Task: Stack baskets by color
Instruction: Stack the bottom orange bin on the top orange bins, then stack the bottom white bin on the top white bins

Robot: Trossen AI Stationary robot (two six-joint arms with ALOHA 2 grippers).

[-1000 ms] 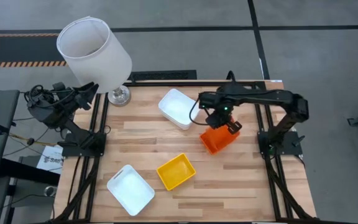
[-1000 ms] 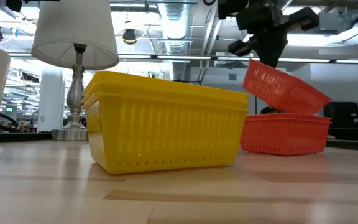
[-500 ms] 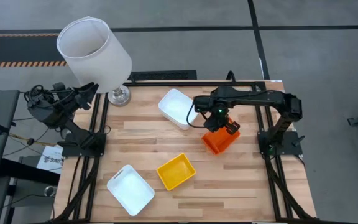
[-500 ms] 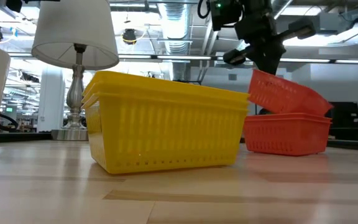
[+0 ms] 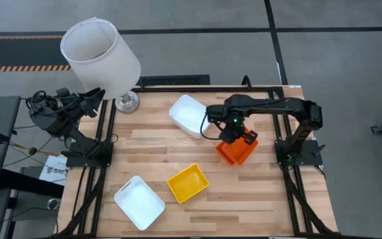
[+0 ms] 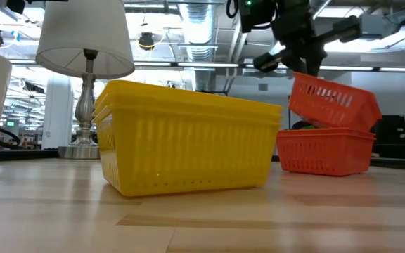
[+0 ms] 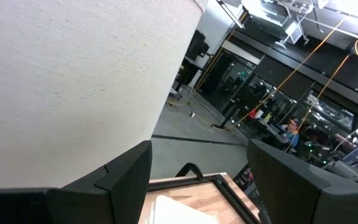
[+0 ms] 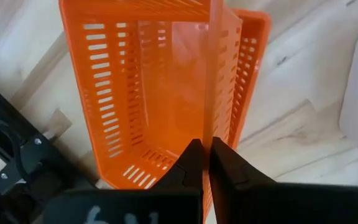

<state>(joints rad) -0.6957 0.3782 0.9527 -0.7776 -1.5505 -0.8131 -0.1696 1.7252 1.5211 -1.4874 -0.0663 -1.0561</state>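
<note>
Right gripper (image 8: 205, 163) pinched narrow on the thin wall of an orange basket (image 6: 332, 102), fingers either side of that wall in the right wrist view, nothing between them but the plastic. Held basket tilted, one end low and tucked into the orange basket below (image 6: 323, 151), the other end riding high; not yet nested flat. Both near the tabletop's right edge, about midway along it, seen from above as one orange block (image 5: 237, 151) under the right arm's wrist.

Relation that matters for the coming move: upper basket directly over the lower one, long axes roughly in line but not level, gripped wall on the raised side. Judged need: drop the high end until the rims meet, then let go.

Elsewhere: stacked yellow baskets (image 5: 188, 183) toward the tabletop's near edge at the middle, a white basket (image 5: 139, 202) by the near left corner, another white basket (image 5: 190, 115) toward the far edge just beside the right arm's wrist. Lamp (image 5: 101, 56) with white shade over the far left corner.

Left gripper (image 7: 197, 180) parked off the left edge beside the lampshade, fingers spread wide, holding nothing, far from the orange pair; right arm clearly the nearer
</note>
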